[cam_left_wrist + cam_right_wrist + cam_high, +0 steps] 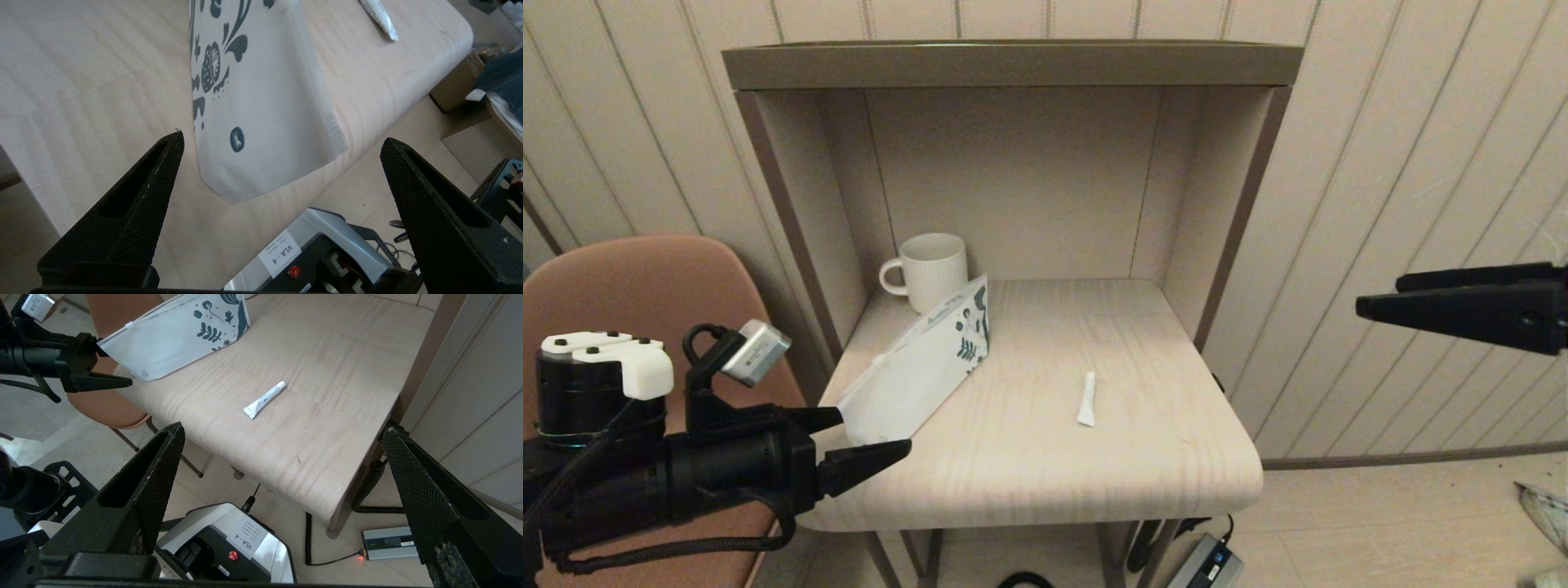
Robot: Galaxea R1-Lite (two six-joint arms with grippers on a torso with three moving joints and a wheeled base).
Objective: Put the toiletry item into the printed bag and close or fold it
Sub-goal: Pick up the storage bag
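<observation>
Nothing is bagged yet; both arms are only lining up. Landmark is the mug (929,270) at the back left of the table (1045,482).

- Bag (920,369): runs from just in front of the mug out toward the table's front left edge, printed end by the mug, plain end at the edge, propped on its long edge and leaning.
- Tube (1086,398): lies flat, well right of and in front of the mug, apart from the bag.
- Left gripper (870,441): fingers spread wide, empty, at the bag's plain end, far from the mug.
- Right gripper (1372,302): fingers wide apart, empty, off the table's right side, far from the mug.

How to do this step well, as I judge it: the left should pinch the whole plain end, one finger each side, to hold the bag. The right should come down over the tube's middle, across its length. The tube is thin and flat, so the fingertips must nearly scrape the table or it may skid away.
</observation>
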